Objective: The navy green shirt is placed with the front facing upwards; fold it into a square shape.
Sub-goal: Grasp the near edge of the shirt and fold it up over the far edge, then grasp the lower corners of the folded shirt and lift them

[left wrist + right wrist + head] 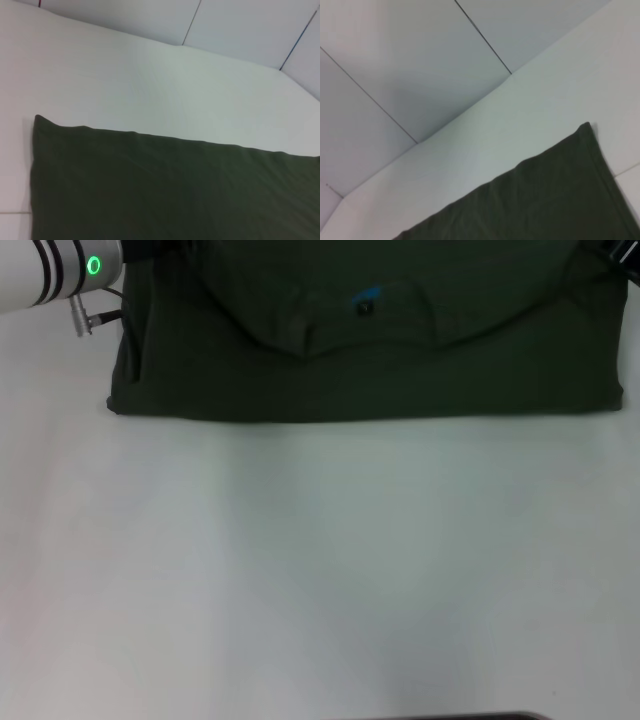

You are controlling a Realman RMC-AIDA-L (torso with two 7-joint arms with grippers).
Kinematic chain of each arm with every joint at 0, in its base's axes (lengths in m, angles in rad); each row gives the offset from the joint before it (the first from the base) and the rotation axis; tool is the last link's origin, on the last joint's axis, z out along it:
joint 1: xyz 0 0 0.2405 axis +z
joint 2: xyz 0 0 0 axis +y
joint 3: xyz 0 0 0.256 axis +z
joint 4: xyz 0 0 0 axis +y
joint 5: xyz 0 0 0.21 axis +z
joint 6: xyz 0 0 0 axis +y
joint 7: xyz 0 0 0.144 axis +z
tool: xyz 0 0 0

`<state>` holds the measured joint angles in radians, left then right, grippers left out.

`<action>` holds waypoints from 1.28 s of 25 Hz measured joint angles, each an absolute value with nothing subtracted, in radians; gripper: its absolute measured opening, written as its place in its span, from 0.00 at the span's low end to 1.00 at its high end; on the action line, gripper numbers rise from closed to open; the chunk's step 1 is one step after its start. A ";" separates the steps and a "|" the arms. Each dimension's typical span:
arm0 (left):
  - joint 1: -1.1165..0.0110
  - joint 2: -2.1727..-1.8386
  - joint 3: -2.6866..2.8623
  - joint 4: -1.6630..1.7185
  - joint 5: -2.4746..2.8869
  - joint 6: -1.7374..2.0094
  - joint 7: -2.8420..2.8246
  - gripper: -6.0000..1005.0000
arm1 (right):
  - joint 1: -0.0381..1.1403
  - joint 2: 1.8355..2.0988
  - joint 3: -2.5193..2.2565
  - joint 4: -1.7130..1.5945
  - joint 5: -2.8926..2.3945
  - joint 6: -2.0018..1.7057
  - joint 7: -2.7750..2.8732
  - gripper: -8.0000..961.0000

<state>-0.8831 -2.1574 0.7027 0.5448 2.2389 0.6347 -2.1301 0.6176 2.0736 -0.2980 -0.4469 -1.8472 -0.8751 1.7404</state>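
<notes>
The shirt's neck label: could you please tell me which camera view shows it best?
The head view: the neck label shows as a small dark tag with teal print at the collar of the navy green shirt. Both wrist views show only plain green cloth on the table.

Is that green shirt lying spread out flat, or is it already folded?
Partly folded: the shirt has a straight doubled near edge, with its neck label showing on top.

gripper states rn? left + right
Left: cannot be told; only the arm shows at the far left corner of the shirt.
Right: cannot be told; fingers not visible near the shirt's far right corner.
</notes>
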 joint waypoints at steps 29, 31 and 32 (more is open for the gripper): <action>-0.782 -2.159 0.699 0.661 2.240 0.705 -2.195 0.81 | 0.654 1.950 -0.590 -0.477 -1.901 -0.896 1.977 0.79; -0.777 -2.160 0.698 0.664 2.239 0.716 -2.195 0.81 | 0.655 1.950 -0.592 -0.481 -1.921 -0.917 2.011 0.81; -0.775 -2.159 0.698 0.665 2.239 0.730 -2.195 0.81 | 0.651 1.949 -0.592 -0.486 -1.927 -0.942 2.026 0.81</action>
<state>-0.7748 -2.1590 0.6982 0.6654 2.2394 0.7300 -2.1951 0.6513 1.9493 -0.5918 -0.4863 -1.9273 -0.9415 2.0257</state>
